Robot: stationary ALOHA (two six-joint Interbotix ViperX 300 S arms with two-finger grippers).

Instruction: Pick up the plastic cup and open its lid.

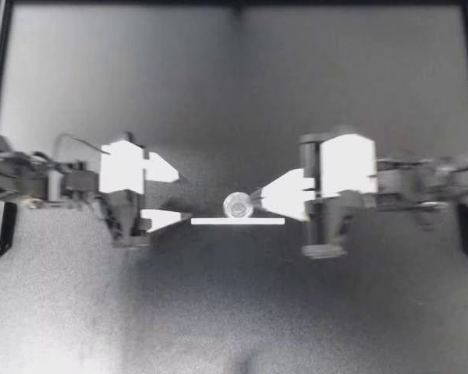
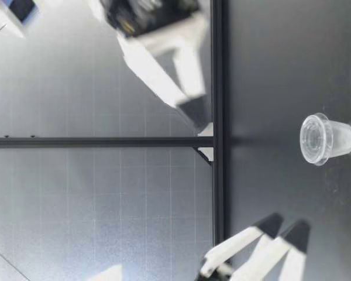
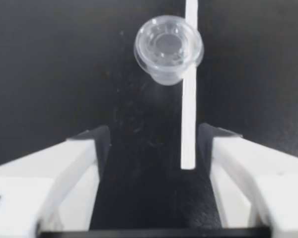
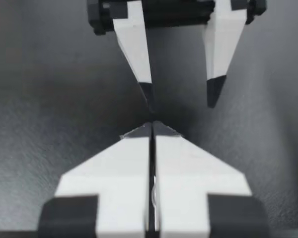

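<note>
At the middle of the table (image 1: 359,312), plastic cup (image 1: 238,205): upright, clear lid (image 2: 312,139) on.
White strip (image 1: 238,220): flat on the table, just at the cup's 6 o'clock.
Left gripper (image 1: 183,194): at the cup's 9 o'clock, fingers wide apart (the cup lies ahead of them in its wrist view).
Right gripper (image 1: 255,195): at the cup's 3 o'clock, fingers pressed together, raised well above the table.

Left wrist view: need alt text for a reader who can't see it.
A small clear plastic cup with its lid on stands on the dark table, ahead of the open left gripper and beside a white strip. The strip's near end lies between the gripper's white, black-tipped fingers.
</note>
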